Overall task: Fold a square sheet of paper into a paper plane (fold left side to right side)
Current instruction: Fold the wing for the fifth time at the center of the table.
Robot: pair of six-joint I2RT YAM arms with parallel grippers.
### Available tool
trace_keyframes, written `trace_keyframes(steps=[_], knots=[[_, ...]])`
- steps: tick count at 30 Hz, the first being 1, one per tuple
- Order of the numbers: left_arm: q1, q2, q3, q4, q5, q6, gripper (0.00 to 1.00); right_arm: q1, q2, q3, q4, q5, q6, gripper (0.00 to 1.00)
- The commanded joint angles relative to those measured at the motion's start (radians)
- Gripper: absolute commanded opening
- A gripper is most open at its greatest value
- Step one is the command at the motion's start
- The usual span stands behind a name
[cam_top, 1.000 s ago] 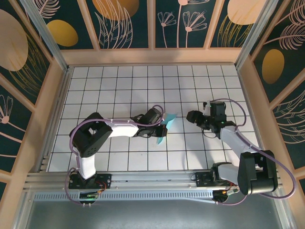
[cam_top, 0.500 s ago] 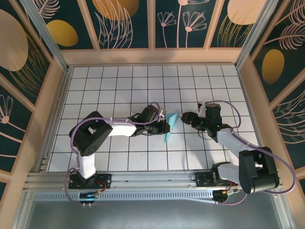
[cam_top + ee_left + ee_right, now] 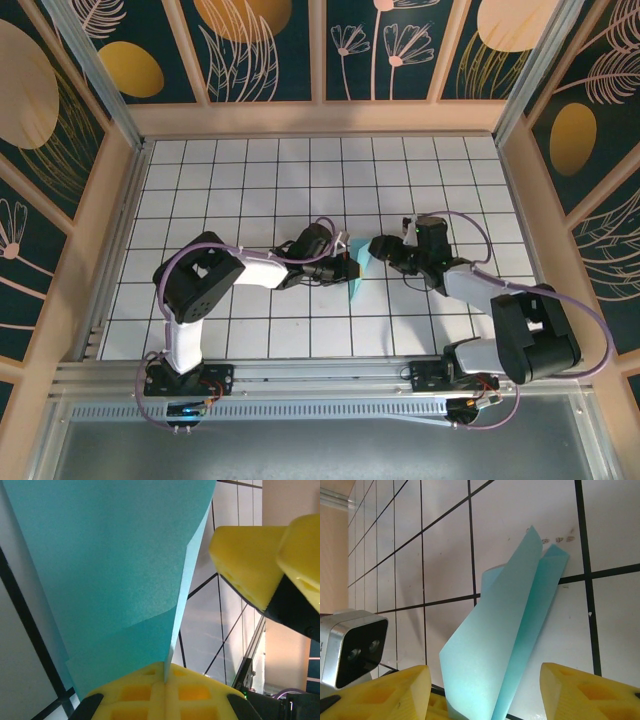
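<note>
Turquoise paper: the square sheet of paper (image 3: 357, 272) is near the middle of the white grid table (image 3: 250, 180), between the two grippers. It is doubled over, its two flaps standing apart in a narrow V (not yet pressed flat).
Left gripper: the left gripper (image 3: 338, 263) has its yellow pads (image 3: 135, 695) pressed together on one edge of the sheet (image 3: 115, 580), with the paper pinched in the seam between them.
Why held so: the pinch probably fixes the fold line and presents the loose flaps to the other arm.
Right gripper: the right gripper (image 3: 379, 247) is just beside the sheet, its fingers apart. In its wrist view one yellow fingertip (image 3: 580, 690) shows on each side of the flaps (image 3: 505, 640). I can't see any contact.
Why there: it looks lined up to close on the flaps or press the crease.
Change from a second ago: the right gripper was a little to the right of the paper and has now come in close. From above the sheet shows as a slimmer sliver (turned more edge-on). The left grip looks unchanged.
Progress: my guess is mid-fold, with the crease still to be set.
</note>
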Motion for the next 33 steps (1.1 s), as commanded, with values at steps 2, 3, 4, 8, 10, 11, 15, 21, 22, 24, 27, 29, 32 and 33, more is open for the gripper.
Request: trace_keyframes(steps=[2, 3, 4, 8, 10, 11, 15, 21, 22, 24, 27, 29, 32, 33], knots=[[0.006, 0.029, -0.014, 0.073, 0.031, -0.041, 0.00, 0.015, 0.029, -0.006, 0.063, 0.023, 0.035, 0.58], [0.007, 0.030, -0.015, 0.082, 0.031, -0.047, 0.00, 0.018, 0.035, -0.004, 0.068, 0.022, 0.037, 0.57], [0.006, 0.033, -0.017, 0.091, 0.032, -0.054, 0.00, 0.021, 0.043, -0.002, 0.069, 0.022, 0.038, 0.57], [0.008, 0.042, -0.025, 0.133, 0.043, -0.084, 0.00, 0.032, 0.066, 0.002, 0.080, 0.028, 0.044, 0.54], [0.008, 0.044, -0.030, 0.153, 0.044, -0.097, 0.00, 0.034, 0.073, 0.002, 0.086, 0.031, 0.046, 0.52], [0.010, 0.047, -0.030, 0.156, 0.042, -0.100, 0.00, 0.035, 0.076, 0.002, 0.088, 0.033, 0.048, 0.52], [0.011, 0.054, -0.044, 0.201, 0.046, -0.134, 0.00, 0.039, 0.084, 0.001, 0.100, 0.038, 0.051, 0.52], [0.014, 0.062, -0.056, 0.244, 0.051, -0.163, 0.00, 0.043, 0.110, 0.008, 0.113, 0.035, 0.053, 0.50], [0.014, 0.061, -0.058, 0.250, 0.051, -0.165, 0.00, 0.045, 0.115, 0.007, 0.115, 0.035, 0.052, 0.50], [0.015, 0.062, -0.061, 0.253, 0.050, -0.167, 0.00, 0.045, 0.122, 0.010, 0.119, 0.036, 0.055, 0.50], [0.016, 0.065, -0.063, 0.259, 0.050, -0.172, 0.00, 0.049, 0.134, 0.014, 0.121, 0.038, 0.052, 0.49], [0.016, 0.067, -0.063, 0.261, 0.050, -0.174, 0.00, 0.053, 0.141, 0.016, 0.127, 0.036, 0.054, 0.49], [0.015, 0.070, -0.062, 0.265, 0.051, -0.177, 0.00, 0.059, 0.156, 0.019, 0.138, 0.032, 0.056, 0.49], [0.016, 0.070, -0.062, 0.265, 0.052, -0.178, 0.00, 0.062, 0.160, 0.021, 0.141, 0.031, 0.056, 0.49]])
